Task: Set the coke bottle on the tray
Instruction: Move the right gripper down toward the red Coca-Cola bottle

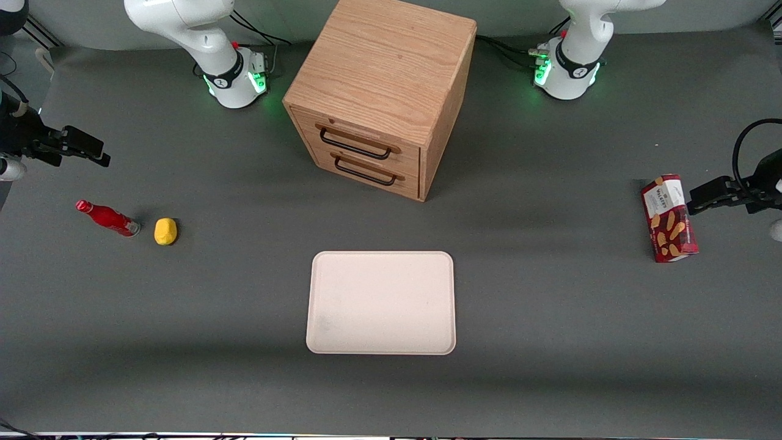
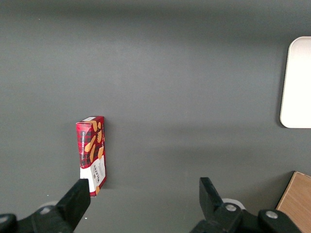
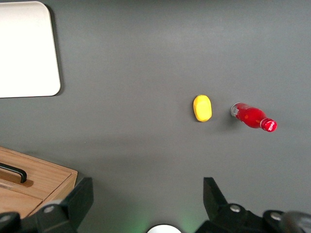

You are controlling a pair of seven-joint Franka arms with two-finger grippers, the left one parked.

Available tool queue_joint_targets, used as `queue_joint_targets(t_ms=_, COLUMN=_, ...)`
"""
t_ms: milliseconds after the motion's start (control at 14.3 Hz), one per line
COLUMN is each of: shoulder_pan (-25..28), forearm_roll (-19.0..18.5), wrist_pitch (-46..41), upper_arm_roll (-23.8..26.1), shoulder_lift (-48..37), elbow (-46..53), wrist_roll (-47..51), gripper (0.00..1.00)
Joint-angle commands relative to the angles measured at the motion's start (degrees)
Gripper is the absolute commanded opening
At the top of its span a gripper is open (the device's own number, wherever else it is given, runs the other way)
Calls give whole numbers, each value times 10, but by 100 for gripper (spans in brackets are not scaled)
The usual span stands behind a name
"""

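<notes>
Right wrist view, gripper (image 3: 148,199) wide open, holding nothing

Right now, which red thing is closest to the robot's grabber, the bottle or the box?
The coke bottle. It stands beside the yellow lump, at the working arm's end of the table, near the open gripper. The red biscuit box sits toward the parked arm's end.

Only the fingers of the end effector (image 3: 146,201) in the right wrist view, the rest cut off at the frame edge. Tray (image 3: 24,48) and drawer cabinet (image 3: 34,187) clipped there too. Print on the biscuit box (image 1: 669,218) too small to read.
</notes>
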Motion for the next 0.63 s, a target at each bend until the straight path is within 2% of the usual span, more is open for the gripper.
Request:
queue_joint_targets(t_ms=0, shoulder_pan=-3, forearm_roll=-10, wrist_pitch=-14, upper_arm_roll=5, shoulder_lift=6, elbow=18, wrist_roll=16, gripper=100)
queue_joint_targets(t_ms=349, shoulder_pan=-7, forearm_roll=-13, wrist_pitch=-13, upper_arm_roll=-6, shoulder_lift=3, elbow=16, wrist_roll=-14, gripper=100)
queue_joint_targets(t_ms=558, shoulder_pan=-7, forearm_roll=-14, wrist_pitch=-2, upper_arm_roll=-70, shoulder_lift=17, elbow=15, wrist_roll=-120, gripper=100)
